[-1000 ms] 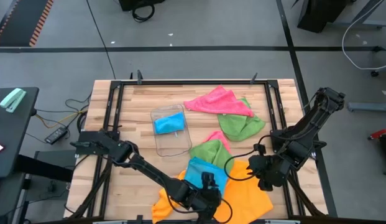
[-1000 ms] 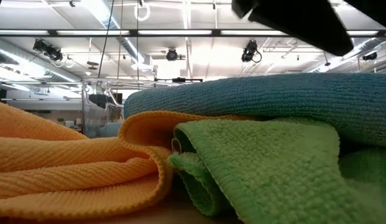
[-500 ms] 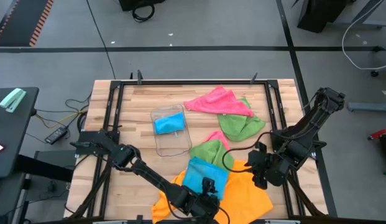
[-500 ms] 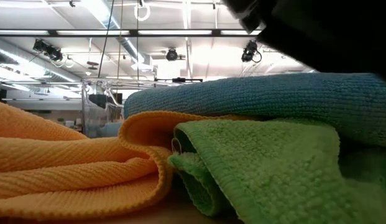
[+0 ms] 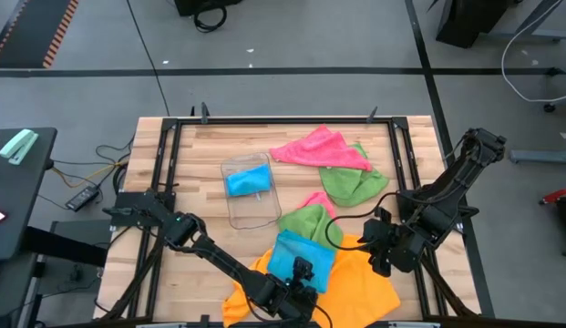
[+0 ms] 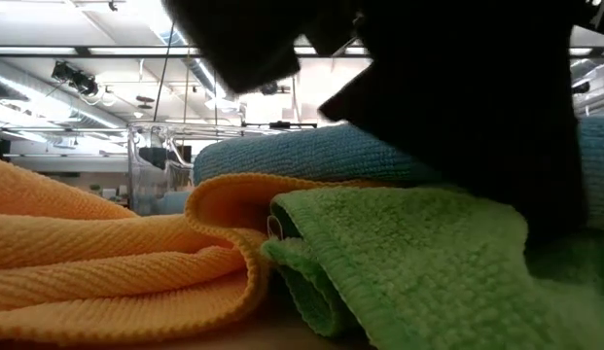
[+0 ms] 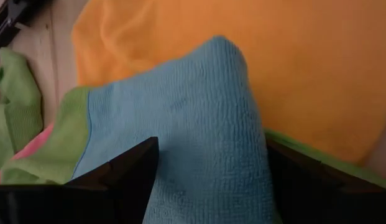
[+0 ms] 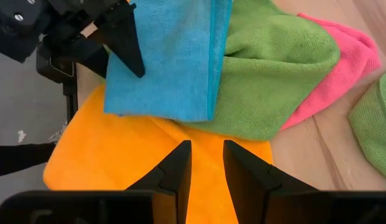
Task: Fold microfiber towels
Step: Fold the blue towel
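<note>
A folded blue towel (image 5: 296, 251) lies on a spread orange towel (image 5: 365, 287) and overlaps a green towel (image 5: 305, 220), which has a pink one (image 5: 317, 199) under its far edge. My left gripper (image 5: 301, 271) is open and slants down over the blue towel's near end (image 7: 199, 124). One finger (image 7: 127, 171) stands on each side of a raised ridge of the cloth. In the low view this gripper is a dark mass (image 6: 457, 107) in front of the blue towel (image 6: 282, 156). My right gripper (image 8: 205, 149) hovers over the orange towel's right part (image 8: 118, 162). Its fingers are a narrow gap apart with nothing between them. My left gripper comes at the blue towel's near end (image 8: 149, 81) slanting down from the table's near side, with its fingers (image 8: 127, 43) astride the cloth. Whether the fingertips touch the towel I cannot tell. The towel lies flat on the orange and green towels.
A small clear tray (image 5: 237, 214) holding a blue cloth stands at the table's middle. Another pink towel (image 5: 319, 148) and another green one (image 5: 351, 182) lie crumpled at the far right. A black frame (image 5: 173, 137) runs along the table's edges.
My left gripper has come down onto the blue towel's near end, shifting a little toward the table's near edge and rolling about its own line. In the low view it now hides much of the blue towel. My right gripper has rolled slightly in place. The towels have kept still.
</note>
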Robot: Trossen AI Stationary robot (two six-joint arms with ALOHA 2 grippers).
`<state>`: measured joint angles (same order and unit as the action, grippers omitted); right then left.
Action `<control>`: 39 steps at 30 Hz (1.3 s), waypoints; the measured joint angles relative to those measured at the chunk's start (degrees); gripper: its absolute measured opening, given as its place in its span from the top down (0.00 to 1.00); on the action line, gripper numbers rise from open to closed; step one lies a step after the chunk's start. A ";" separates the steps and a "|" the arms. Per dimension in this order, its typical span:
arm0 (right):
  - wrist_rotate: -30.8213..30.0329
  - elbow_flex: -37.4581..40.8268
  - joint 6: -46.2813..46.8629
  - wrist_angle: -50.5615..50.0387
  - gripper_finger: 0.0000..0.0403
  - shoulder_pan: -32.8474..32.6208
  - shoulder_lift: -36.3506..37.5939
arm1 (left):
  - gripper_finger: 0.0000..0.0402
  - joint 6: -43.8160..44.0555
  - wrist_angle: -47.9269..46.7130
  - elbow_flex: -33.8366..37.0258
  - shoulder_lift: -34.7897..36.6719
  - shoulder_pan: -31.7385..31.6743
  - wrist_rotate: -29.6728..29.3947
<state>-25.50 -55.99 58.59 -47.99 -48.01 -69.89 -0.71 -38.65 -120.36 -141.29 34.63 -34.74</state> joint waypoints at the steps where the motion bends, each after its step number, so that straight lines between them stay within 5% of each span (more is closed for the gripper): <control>1: 0.00 0.00 0.00 0.00 0.75 0.00 0.00 | 0.30 0.00 -0.10 0.00 -0.14 0.00 -0.04; 9: 0.01 0.00 -0.04 0.00 0.75 0.00 0.00 | 0.33 -1.15 -2.29 0.03 -1.01 -0.04 -2.77; 28: 0.05 0.02 -0.36 1.61 0.75 -0.22 0.00 | 0.80 13.55 -2.17 -7.98 -0.42 -0.44 -3.41; 39: 0.23 0.09 -16.85 7.12 0.67 -4.02 -1.78 | 0.97 31.28 -4.86 -13.12 -0.36 -1.25 -0.91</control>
<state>-25.27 -55.90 41.73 -40.87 -52.03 -71.66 30.57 -43.51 -133.48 -141.64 33.39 -35.66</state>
